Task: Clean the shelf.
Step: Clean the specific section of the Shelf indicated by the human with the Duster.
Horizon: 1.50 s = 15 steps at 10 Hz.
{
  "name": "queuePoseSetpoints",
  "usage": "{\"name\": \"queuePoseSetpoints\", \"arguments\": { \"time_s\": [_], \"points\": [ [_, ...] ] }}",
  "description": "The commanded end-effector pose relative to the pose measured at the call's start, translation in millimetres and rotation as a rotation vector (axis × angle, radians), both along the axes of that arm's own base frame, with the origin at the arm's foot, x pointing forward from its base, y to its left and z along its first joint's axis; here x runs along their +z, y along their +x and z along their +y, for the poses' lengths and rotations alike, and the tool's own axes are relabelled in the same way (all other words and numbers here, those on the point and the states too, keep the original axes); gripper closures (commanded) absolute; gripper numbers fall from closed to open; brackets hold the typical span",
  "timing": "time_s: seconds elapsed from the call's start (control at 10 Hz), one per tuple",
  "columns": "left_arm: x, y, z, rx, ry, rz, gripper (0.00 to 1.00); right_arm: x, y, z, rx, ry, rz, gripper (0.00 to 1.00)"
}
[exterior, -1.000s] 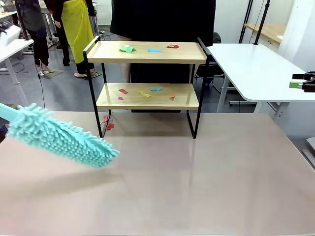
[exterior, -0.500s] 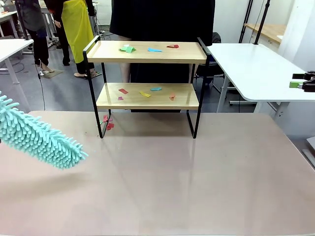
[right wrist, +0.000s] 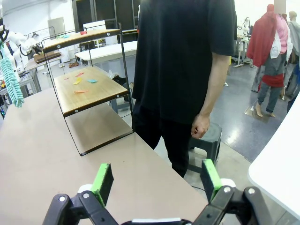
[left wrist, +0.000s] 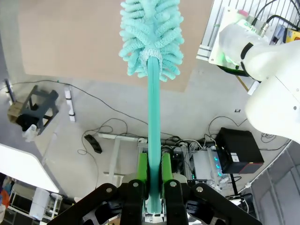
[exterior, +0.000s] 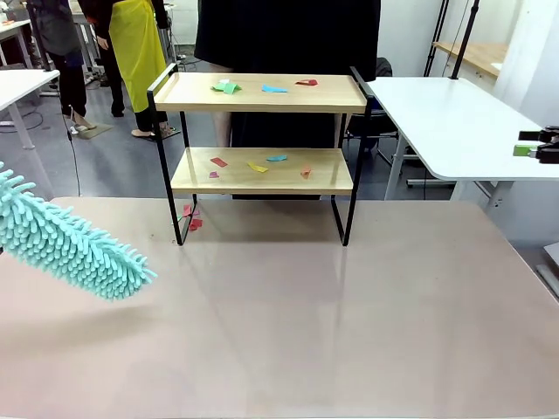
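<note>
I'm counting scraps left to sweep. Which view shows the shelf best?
Front view: the shelf faces the camera, both boards and their coloured scraps plain. The right wrist view shows it from one end, the top board nearly edge-on. The left wrist view looks along the duster toward the floor.

Grey floor (exterior: pixel 113 157) lies beyond the bench's (exterior: pixel 349 332) far edge. A white table (exterior: pixel 454 122) stands off its right corner, another (exterior: pixel 22 83) at left. Cables (left wrist: pixel 108 131) trail on the floor.

Duster (exterior: pixel 74 249) is further left than a second ago. Its tip is back near the left edge of the table (exterior: pixel 349 332), farther from the shelf (exterior: pixel 262 105), with the head partly out of frame.
</note>
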State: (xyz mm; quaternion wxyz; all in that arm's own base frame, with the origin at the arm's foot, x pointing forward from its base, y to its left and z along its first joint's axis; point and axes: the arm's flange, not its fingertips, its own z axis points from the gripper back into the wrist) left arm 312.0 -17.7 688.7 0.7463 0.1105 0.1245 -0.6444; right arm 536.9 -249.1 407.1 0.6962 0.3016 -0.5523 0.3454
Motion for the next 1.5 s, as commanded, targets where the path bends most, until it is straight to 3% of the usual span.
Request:
{"name": "queuePoseSetpoints", "arguments": {
  "time_s": [0.0,1.4],
  "points": [
    [-1.3,-2.0,1.2,0.006,-0.006,-0.008,0.86,2.4,-0.3,1.8,0.002,-0.002,-0.003,0.00],
    [-1.3,-2.0,1.2,0.006,-0.006,-0.008,0.86,2.4,-0.3,1.8,0.002,-0.002,-0.003,0.00]
  ]
}}
